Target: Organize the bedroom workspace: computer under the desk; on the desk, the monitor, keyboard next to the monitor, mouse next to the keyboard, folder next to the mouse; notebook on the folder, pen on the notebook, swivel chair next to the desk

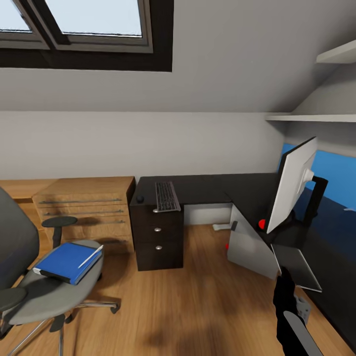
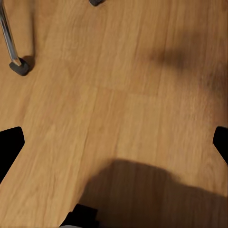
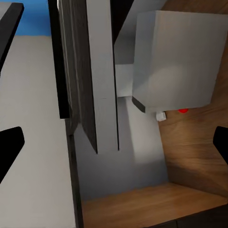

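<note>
An attic bedroom with a sloped white ceiling, a skylight and a wood floor (image 1: pixel 163 306) holds a black-topped L-shaped bench (image 1: pixel 207 190) with a black drawer unit (image 1: pixel 157 237) at its left end; no brand, label or writing can be read anywhere. The keyboard (image 1: pixel 166 196) lies on the bench above the drawers, and the monitor (image 1: pixel 291 185), its pale back showing, stands tilted on the bench's right wing before a blue wall panel (image 1: pixel 336 180). The computer (image 1: pixel 249 247) leans tilted on the floor under that wing, a red dot at its lower corner. On the left, the swivel chair (image 1: pixel 54 287) carries the blue folder (image 1: pixel 66 261) on its seat, with the white pen (image 1: pixel 90 256) lying on the folder. The right arm (image 1: pixel 289 321) reaches up from the lower right, just beside the computer; its pincer (image 3: pixel 114 142) is spread wide and holds nothing, facing the computer and the bench's edge. The left pincer (image 2: pixel 114 147) hangs wide open and empty over bare floor, near a chair castor (image 2: pixel 20 67), well apart from the folder.
</note>
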You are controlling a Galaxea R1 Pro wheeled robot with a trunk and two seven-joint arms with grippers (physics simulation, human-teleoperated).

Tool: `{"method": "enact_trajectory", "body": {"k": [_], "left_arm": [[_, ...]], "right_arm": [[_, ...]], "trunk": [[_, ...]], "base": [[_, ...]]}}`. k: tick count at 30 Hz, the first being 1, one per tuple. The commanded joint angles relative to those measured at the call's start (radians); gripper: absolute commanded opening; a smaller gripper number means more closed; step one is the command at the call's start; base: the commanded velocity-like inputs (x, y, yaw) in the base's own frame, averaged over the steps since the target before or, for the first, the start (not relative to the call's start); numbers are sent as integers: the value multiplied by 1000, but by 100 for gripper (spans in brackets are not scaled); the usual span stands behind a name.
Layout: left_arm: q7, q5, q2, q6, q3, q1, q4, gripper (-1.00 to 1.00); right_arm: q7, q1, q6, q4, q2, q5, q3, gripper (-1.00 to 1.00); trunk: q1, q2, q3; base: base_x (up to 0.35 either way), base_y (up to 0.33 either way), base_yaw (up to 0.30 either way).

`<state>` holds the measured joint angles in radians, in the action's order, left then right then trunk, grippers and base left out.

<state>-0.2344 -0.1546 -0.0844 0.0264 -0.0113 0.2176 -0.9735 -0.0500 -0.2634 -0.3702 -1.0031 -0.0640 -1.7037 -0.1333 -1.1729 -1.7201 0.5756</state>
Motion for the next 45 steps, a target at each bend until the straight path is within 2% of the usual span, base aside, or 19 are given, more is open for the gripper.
{"method": "enact_trajectory", "body": {"k": [1,16,45], "left_arm": [[-4,-8,0,3,-1,0,-2,100],[-5,-8,0,3,-1,0,-2,100],[-5,-8,0,3,-1,0,0,100]], "right_arm": [[-5,0,-4,0,0,-11,1,100],[-5,0,-4,0,-1,-10,1,100],[-5,0,-9,0,-20,-10,-24,100]], "trunk": [[0,0,1],[0,0,1],[0,0,1]], "base": [[122,0,0],[90,0,0],[-10,-14,0]]}}
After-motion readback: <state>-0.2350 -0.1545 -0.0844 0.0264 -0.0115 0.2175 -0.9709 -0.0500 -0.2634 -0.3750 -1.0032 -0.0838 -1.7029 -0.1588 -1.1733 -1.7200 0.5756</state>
